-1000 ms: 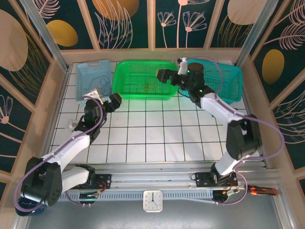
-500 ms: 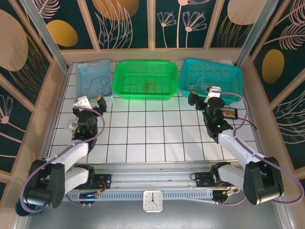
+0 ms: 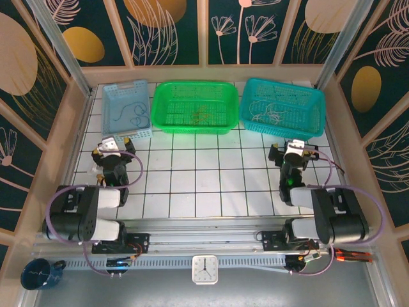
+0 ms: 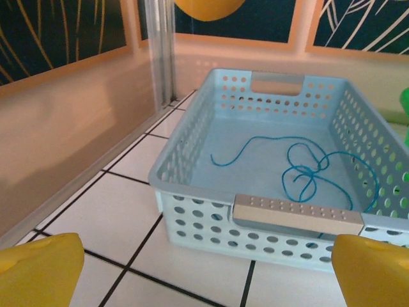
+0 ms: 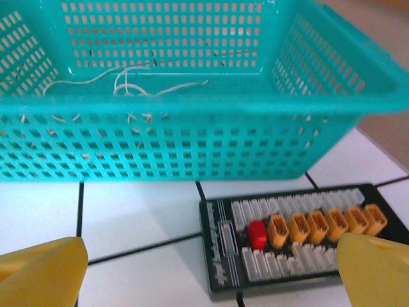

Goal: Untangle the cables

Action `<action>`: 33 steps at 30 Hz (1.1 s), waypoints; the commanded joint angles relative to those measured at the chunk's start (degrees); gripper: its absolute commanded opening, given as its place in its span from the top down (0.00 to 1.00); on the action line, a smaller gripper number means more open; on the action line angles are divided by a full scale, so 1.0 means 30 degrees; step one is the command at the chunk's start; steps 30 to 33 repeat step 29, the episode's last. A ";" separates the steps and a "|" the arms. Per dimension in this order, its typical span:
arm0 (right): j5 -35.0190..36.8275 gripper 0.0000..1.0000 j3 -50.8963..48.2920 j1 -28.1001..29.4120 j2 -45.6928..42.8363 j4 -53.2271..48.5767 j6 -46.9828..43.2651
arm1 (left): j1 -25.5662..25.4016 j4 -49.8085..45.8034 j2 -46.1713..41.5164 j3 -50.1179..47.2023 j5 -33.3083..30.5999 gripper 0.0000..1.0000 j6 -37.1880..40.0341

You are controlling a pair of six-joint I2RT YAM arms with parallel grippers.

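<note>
The left claw [image 4: 204,272] stands wide open, with nothing between its yellow fingers [image 4: 38,272]. Close ahead of it is the pale blue basket [image 4: 192,147], and a thin blue cable [image 4: 307,173] lies looped inside. The right claw [image 5: 204,275] is also wide open and empty. Ahead of it stands the teal basket [image 5: 192,137] holding a whitish cable [image 5: 128,83], and a black connector board [image 5: 291,246] lies just in front, slightly to its right. A tan cable [image 3: 199,117] lies in the green basket [image 3: 167,121], farther ahead between both claws.
</note>
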 commanded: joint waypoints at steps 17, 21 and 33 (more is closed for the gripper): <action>-0.6369 0.01 0.1083 -0.2450 0.4045 0.6691 0.0275 | 0.0654 0.2100 0.1864 0.0821 0.4698 0.01 0.0828; -0.6230 0.01 0.1055 -0.2339 0.4051 0.6769 0.0243 | 0.0651 0.2131 0.1837 0.0799 0.4683 0.01 0.0845; -0.6743 0.01 0.1110 -0.2643 0.4044 0.6642 0.0381 | 0.0650 0.2540 0.1788 0.0538 0.4784 0.01 0.0933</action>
